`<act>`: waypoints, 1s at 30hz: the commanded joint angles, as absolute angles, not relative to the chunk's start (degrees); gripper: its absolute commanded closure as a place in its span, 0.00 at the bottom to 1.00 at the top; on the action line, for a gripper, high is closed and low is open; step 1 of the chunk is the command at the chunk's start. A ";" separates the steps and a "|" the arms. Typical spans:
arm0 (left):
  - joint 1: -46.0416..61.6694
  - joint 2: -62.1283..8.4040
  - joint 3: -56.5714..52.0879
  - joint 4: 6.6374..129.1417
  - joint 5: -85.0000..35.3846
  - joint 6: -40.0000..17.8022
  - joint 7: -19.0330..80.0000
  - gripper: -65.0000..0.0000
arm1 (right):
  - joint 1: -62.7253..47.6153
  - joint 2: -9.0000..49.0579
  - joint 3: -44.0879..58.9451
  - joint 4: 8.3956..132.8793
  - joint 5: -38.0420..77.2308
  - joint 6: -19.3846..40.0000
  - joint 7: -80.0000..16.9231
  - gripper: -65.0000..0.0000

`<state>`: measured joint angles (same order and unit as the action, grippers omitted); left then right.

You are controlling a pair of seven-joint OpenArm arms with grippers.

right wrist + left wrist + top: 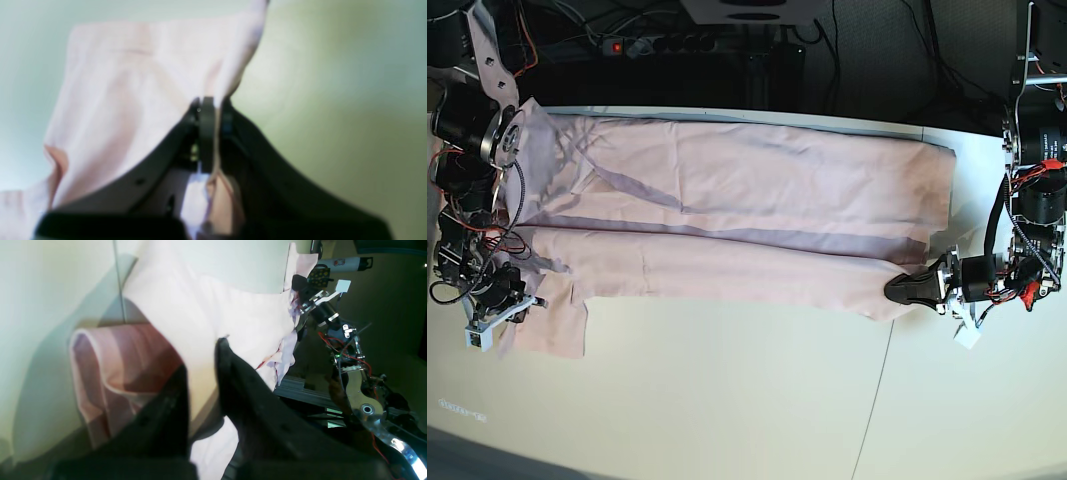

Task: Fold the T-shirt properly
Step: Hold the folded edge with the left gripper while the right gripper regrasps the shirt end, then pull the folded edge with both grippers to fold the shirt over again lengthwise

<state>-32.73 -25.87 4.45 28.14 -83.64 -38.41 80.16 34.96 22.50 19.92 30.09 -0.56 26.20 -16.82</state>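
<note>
Cloth lay long across the white table (pixel 727 400): the T-shirt (pixel 747 215) was stretched flat from one side to the other, plain pink side up, with one long fold along its middle, so the folding looked only begun and the short folds were not yet done. At the far left the right gripper (pixel 515 296) was pinched tight on a corner by the sleeve. At the far right the left gripper (pixel 905 288) was clamped on the shirt's other end.
</note>
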 commanded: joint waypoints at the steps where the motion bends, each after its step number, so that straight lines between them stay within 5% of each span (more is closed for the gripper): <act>1: -34.46 -26.70 4.27 28.93 -85.00 -40.00 80.00 1.00 | 36.42 23.33 19.33 32.12 0.03 30.24 -16.27 1.00; 11: -34.35 -26.98 4.27 35.55 -85.00 -40.00 80.00 1.00 | 30.48 27.11 9.10 49.89 7.66 30.24 -15.64 1.00; 30: -24.91 -29.89 4.27 47.97 -85.00 -40.00 80.00 1.00 | 9.13 36.56 11.31 75.16 16.34 30.26 -16.10 1.00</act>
<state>-23.00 -28.71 4.56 47.20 -83.31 -38.50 80.62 8.08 35.09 10.59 74.28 15.84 26.33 -17.54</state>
